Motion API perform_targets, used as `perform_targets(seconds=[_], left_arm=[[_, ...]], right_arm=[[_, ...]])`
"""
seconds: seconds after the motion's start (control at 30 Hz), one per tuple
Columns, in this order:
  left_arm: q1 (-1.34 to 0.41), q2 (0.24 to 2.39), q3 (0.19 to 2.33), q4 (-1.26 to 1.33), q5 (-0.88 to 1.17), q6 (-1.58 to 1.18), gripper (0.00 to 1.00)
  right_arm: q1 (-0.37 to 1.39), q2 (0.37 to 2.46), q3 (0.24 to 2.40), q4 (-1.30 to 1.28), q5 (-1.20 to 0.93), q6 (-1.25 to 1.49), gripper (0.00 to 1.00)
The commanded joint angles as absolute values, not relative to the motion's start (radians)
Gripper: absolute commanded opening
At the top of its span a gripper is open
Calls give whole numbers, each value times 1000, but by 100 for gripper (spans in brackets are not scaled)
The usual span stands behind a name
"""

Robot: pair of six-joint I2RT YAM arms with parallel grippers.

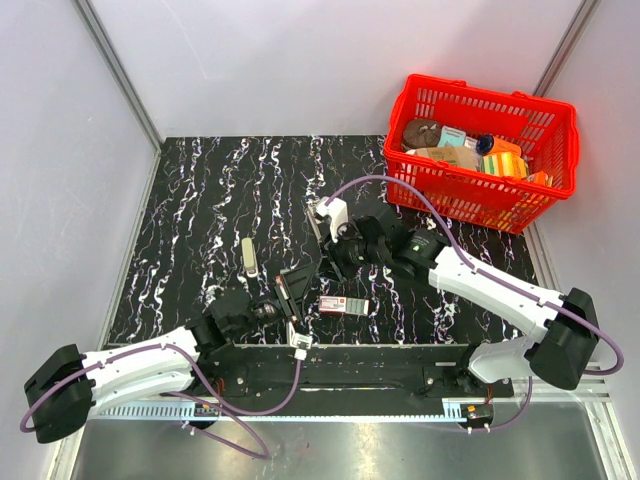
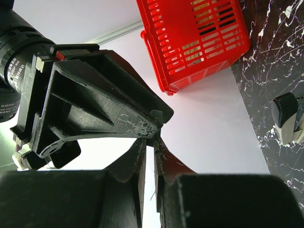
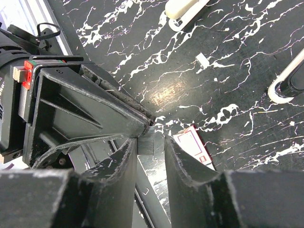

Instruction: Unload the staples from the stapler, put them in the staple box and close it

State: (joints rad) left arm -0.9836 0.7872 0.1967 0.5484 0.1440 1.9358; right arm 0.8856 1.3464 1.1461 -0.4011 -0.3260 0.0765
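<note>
The staples (image 3: 145, 142) are a short, ribbed, pale grey strip at the tip of my left gripper (image 1: 296, 282). The left jaws stand almost together in the left wrist view (image 2: 153, 142), shut on the thin strip. My right gripper (image 1: 318, 265) meets it tip to tip above the table's middle front. In the right wrist view (image 3: 151, 141) the right jaws stand apart around the strip, which lies against the left finger. The stapler (image 1: 248, 255) lies on the table, left of both grippers. It looks pale cream with a white end (image 2: 285, 118) and also shows in the right wrist view (image 3: 183, 9).
A small red-and-white box (image 1: 343, 306) lies on the black marbled table just under the grippers and also shows in the right wrist view (image 3: 192, 142). A red basket (image 1: 470, 90) holding several items stands at the back right. White walls enclose the table.
</note>
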Motion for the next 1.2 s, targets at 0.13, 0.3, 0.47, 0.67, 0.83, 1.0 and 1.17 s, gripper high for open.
perform_targets(seconds=[0.13,0.3,0.47,0.67,0.83,1.0,1.17], left_arm=[[-989,781,235,594,164,1928,0],[-988,784,232,603,167,1924,2],[-988,785,233,614,166,1910,14],[-986,793,281,626,91,1815,73],[-988,755,310,565,40,1744,83],[-986,767,444,252,-116,1544,93],[-864,995,773,-202,-261,995,94]], right_arm=[[899,1342,1180,-318,-298,86,26],[899,1333,1175,-316,-290,92,17],[899,1319,1163,-331,-259,97,6],[899,1305,1129,-370,-181,103,0],[897,1295,1112,-422,-77,124,0],[897,1308,1120,-485,61,187,0],[897,1351,1077,-505,198,346,0]])
